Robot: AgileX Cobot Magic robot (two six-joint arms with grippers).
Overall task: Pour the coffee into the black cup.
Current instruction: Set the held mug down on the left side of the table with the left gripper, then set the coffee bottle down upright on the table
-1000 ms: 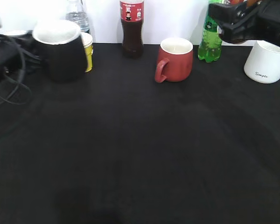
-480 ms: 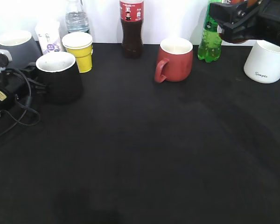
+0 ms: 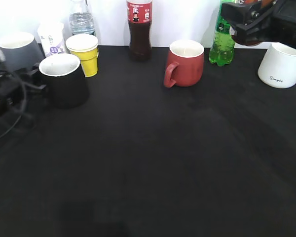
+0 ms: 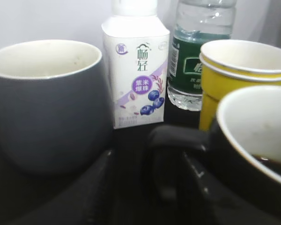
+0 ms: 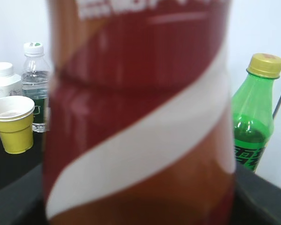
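Note:
The black cup [image 3: 64,84] stands upright on the black table at the left, white inside, with its handle toward my left gripper [image 3: 33,81]. In the left wrist view the cup [image 4: 253,154] holds a little dark liquid. Its handle lies between the spread fingers of my left gripper [image 4: 150,187], which is open. My right gripper [image 3: 246,24] is raised at the back right, shut on the coffee bottle [image 3: 244,40]. The bottle's red-brown and white swirl label [image 5: 140,117] fills the right wrist view.
A grey mug [image 3: 17,47], a white carton [image 3: 51,39], stacked yellow paper cups [image 3: 84,54] and a water bottle [image 3: 81,17] stand behind the black cup. A cola bottle [image 3: 139,29], a red mug [image 3: 185,61], a green bottle [image 3: 222,44] and a white mug [image 3: 281,64] line the back.
The black cup came down from a raised position and now stands on the table. My left gripper has moved down. The right arm has not moved.

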